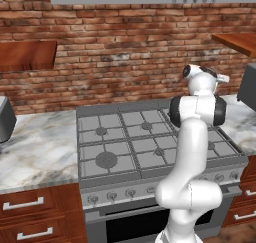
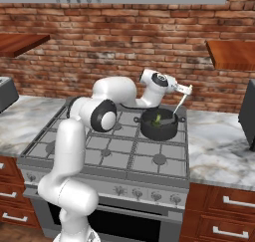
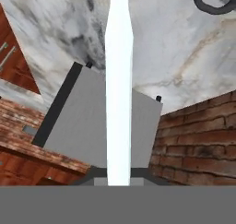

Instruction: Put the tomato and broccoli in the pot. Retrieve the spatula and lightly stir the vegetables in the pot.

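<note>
The gripper is clamped on the spatula, whose pale handle runs straight up between the fingertips while its lower end slants down into the pot on the stove, green broccoli beside it, brick wall behind.

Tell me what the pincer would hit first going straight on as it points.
The pincer, shut on the spatula, faces the grey boxy appliance on the marble counter. It would likely meet that appliance first, though depth is unclear.
</note>
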Tool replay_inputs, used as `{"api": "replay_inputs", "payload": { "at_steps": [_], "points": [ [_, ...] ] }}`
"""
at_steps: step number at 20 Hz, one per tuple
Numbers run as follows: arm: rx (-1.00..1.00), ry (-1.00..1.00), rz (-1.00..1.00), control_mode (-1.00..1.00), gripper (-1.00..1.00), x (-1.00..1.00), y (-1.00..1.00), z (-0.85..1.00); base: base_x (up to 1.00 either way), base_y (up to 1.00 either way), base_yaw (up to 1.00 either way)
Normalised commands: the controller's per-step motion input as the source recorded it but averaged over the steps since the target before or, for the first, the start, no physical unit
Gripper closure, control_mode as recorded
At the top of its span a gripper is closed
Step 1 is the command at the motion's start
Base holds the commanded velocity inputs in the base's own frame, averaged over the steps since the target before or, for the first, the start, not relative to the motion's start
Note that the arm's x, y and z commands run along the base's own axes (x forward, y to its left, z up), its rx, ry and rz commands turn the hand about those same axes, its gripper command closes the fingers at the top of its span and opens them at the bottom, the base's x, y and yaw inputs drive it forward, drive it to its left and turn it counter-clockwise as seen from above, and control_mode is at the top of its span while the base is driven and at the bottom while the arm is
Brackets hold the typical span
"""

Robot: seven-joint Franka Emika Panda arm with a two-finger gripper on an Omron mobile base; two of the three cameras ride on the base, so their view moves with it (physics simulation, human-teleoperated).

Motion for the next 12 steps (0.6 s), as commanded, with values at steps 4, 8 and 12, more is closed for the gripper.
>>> {"api": "replay_inputs", "payload": {
  "at_steps": [4,8,12],
  "points": [
    [0.00,-0.32,-0.09,-1.00,1.00,0.00,0.00,0.00,0.00,0.00,0.00],
    [0.00,-0.14,-0.08,-1.00,1.00,0.00,0.00,0.00,0.00,0.00,0.00],
    [0.00,0.00,-0.08,-1.00,1.00,0.00,0.00,0.00,0.00,0.00,0.00]
  ]
}}
